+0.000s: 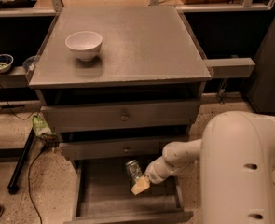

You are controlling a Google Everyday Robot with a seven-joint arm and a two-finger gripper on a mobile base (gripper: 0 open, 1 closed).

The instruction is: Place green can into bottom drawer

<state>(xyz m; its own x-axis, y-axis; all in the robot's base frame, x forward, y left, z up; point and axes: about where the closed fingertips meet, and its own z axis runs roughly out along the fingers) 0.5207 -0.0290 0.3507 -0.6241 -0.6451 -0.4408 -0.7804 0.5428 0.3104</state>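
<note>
The green can [133, 170] is small and shiny with a silver top. It sits tilted inside the open bottom drawer [104, 203], near the drawer's back. My gripper [137, 180] reaches into the drawer from the right on a white arm and is shut on the lower part of the can. A tan fingertip pad [140, 186] shows just below the can. The can is held a little above the drawer's bare grey floor.
A white bowl [84, 44] stands on the cabinet top [141, 45] at the left. The two upper drawers [123, 116] with round knobs are closed. My white body [244, 171] fills the lower right. A black stand leg and cables [20, 167] lie on the floor at the left.
</note>
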